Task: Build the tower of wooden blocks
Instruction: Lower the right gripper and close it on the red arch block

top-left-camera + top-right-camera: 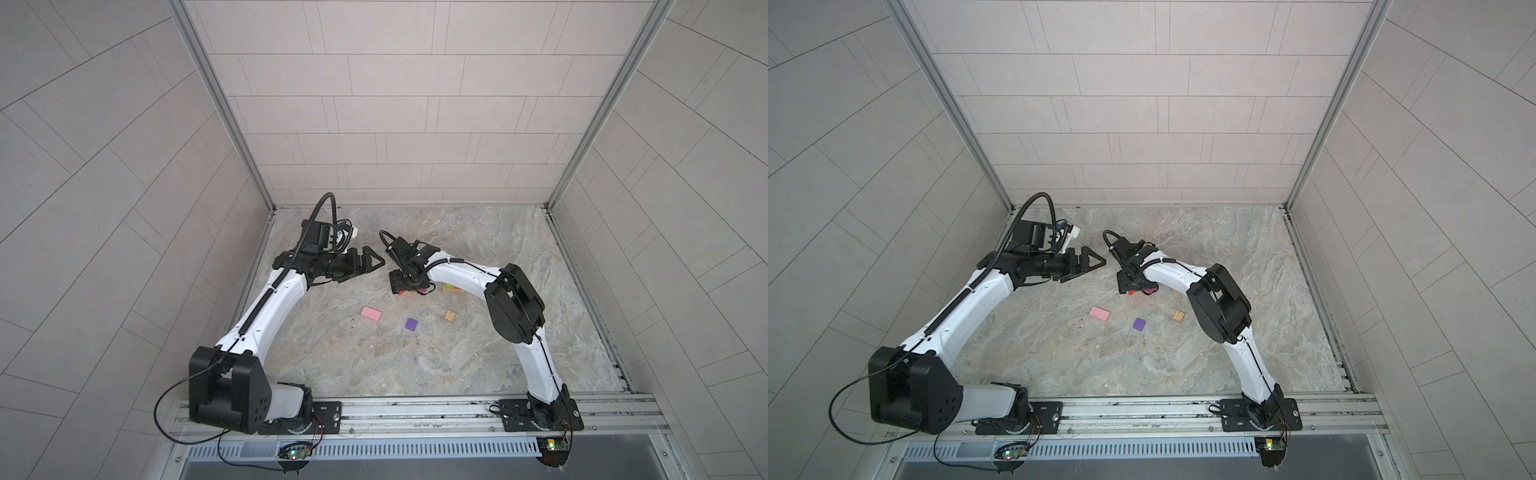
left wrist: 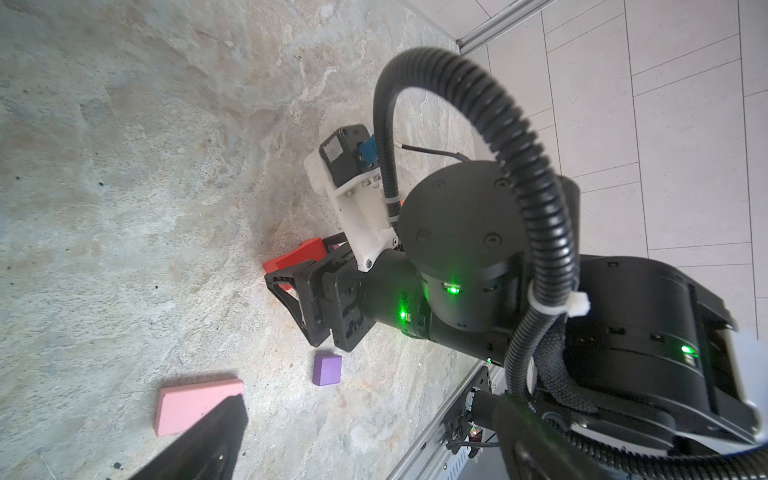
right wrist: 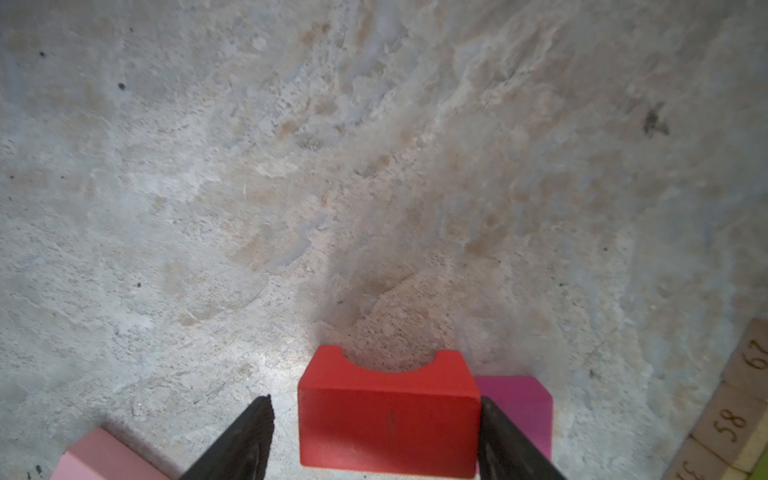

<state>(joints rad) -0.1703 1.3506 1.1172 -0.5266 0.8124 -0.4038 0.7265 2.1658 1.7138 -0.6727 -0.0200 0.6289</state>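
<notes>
Marbled stone-look table [image 1: 415,365], grey tiled walls [image 1: 374,104]. A tan bar [image 3: 739,407] reads "67" and "58". The red arch [image 3: 386,419] stands upright near the table's middle, notch facing away from the right gripper [image 3: 374,399], whose parted jaws straddle its length, one finger touching, gripping nothing. The left gripper [image 1: 371,262] hangs spread wide, empty

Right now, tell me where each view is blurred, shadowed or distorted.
In both top views the wall tiles bow from the wide lens. In the left wrist view one left finger is a dark blur, the pink block sharp. In the right wrist view a soft shadow lies on the table beyond the red arch.
</notes>
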